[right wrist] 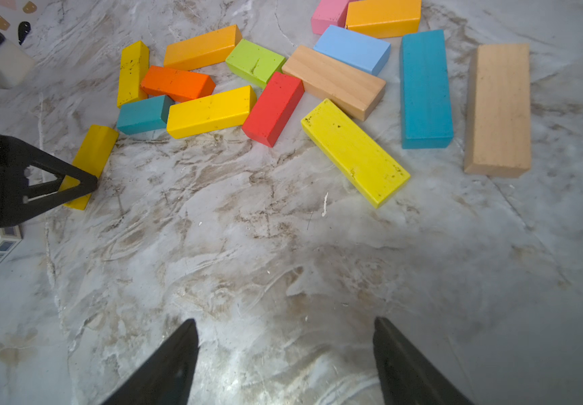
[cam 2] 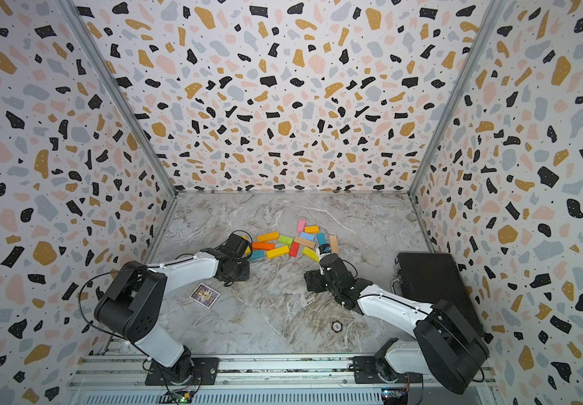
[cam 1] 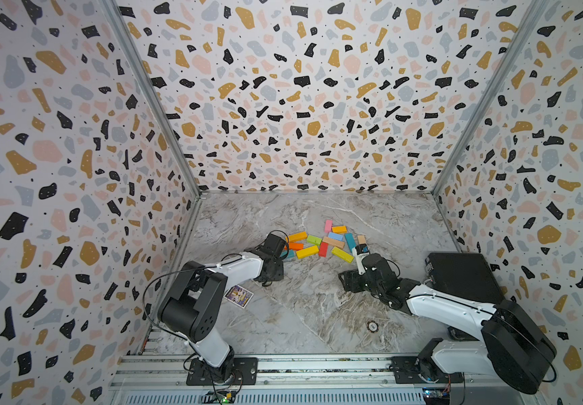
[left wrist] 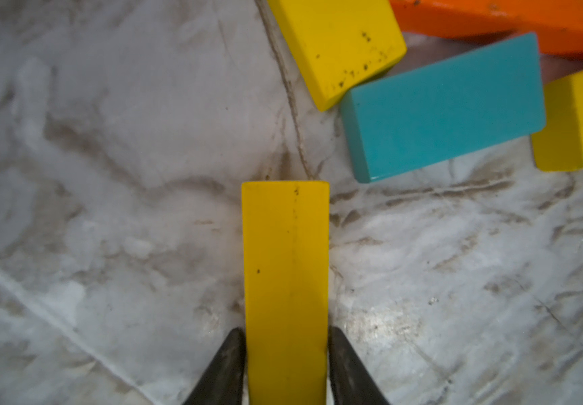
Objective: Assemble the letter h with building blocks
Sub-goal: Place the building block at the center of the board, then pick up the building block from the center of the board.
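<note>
The building blocks (cam 1: 307,251) lie scattered flat on the marble table in both top views, in yellow, orange, red, green, teal, light blue, pink and plain wood. One yellow block (left wrist: 285,263) stands on its long edge apart from the heap, on its left side (right wrist: 95,150). My left gripper (left wrist: 286,333) straddles this block's near end, with a fingertip close along each side and only a thin sliver of gap. My right gripper (right wrist: 285,324) hangs open over bare marble in front of the heap, nothing between its fingers. A long yellow block (right wrist: 355,152) lies nearest to it.
A small printed card box (cam 1: 238,296) lies by the left arm. A black case (cam 1: 463,277) sits at the right wall. A round chip (cam 1: 372,326) lies near the front. Patterned walls close in three sides of the table.
</note>
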You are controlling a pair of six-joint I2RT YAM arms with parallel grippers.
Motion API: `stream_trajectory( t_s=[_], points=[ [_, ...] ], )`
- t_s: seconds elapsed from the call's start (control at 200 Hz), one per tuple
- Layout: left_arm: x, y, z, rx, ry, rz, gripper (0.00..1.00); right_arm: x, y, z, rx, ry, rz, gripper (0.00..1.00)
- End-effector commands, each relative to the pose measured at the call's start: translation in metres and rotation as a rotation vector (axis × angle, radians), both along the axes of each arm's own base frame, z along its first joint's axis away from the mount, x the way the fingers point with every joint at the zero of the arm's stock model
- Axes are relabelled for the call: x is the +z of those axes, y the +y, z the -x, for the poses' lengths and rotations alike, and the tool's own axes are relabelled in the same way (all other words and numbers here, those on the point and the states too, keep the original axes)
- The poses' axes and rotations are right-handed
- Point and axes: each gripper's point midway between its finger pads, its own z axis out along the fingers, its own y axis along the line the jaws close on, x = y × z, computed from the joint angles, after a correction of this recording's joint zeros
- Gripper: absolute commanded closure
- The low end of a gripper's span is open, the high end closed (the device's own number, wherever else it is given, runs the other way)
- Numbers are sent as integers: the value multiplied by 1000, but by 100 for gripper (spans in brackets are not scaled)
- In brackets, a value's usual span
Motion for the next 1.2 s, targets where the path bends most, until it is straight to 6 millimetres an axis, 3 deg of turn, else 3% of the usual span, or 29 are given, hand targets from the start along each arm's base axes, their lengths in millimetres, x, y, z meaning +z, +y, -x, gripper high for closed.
stream_trajectory(
  t_s=[0.0, 0.2, 0.415, 0.561, 0.681, 0.836, 0.986, 1.196],
  points=[
    [6, 0, -8, 4, -25, -8, 50, 5, -3, 0, -15, -14, -8, 20],
    [17, 0, -9, 11, -48, 1, 36, 5, -4, 0, -19, -15, -6, 19],
    [54, -3, -7, 24, -115, 64, 26, 6, -4, 0, -22, -18, -5, 19],
    [76, -9, 8, 31, -142, 158, 23, 6, -4, 0, -21, -16, -6, 19],
    [86, -14, 32, 41, -126, 266, 22, 7, -5, 0, -24, -16, -5, 19],
    [79, -11, 74, 81, -80, 351, 22, 6, -4, -1, -26, -14, -6, 19],
    [57, -9, 107, 112, -23, 411, 21, 6, -3, -1, -25, -10, -9, 19],
    [18, 4, 119, 170, 23, 366, 22, 5, -5, -1, -30, -9, -1, 19]
  ],
)
